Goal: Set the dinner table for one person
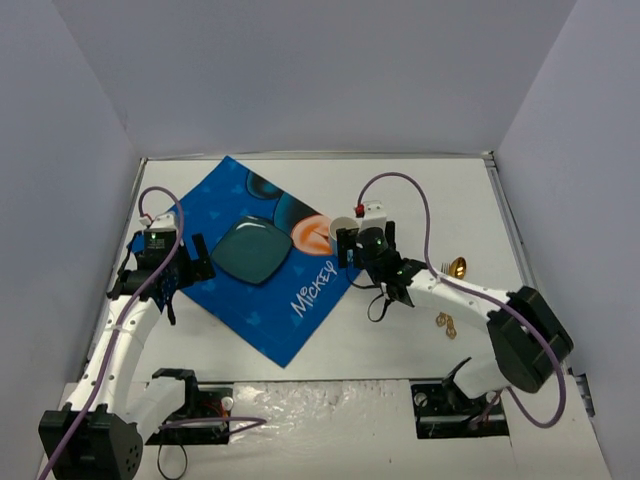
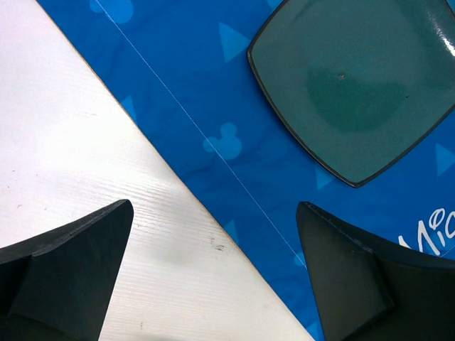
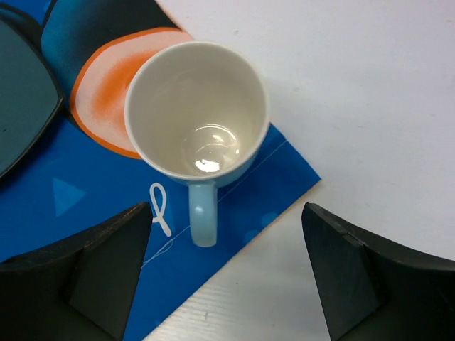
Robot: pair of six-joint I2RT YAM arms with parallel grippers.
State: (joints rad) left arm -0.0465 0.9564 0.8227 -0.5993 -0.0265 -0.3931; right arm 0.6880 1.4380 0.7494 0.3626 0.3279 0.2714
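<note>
- A plain, pale grey back wall [image 1: 320,70] closes the far side.
- A left wall [image 1: 50,200] and a right wall [image 1: 590,150] (the same matte panels) slant in alongside.
- The matte-white worktop [image 1: 450,200] spans the space between all three.
- Light is soft and even.

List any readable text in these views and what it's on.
"Mickey": white letters on the blue placemat, top view.
"Mic": the same word, cut off at the frame edge, left wrist view.
No text visible on the plate or the mug.
</note>
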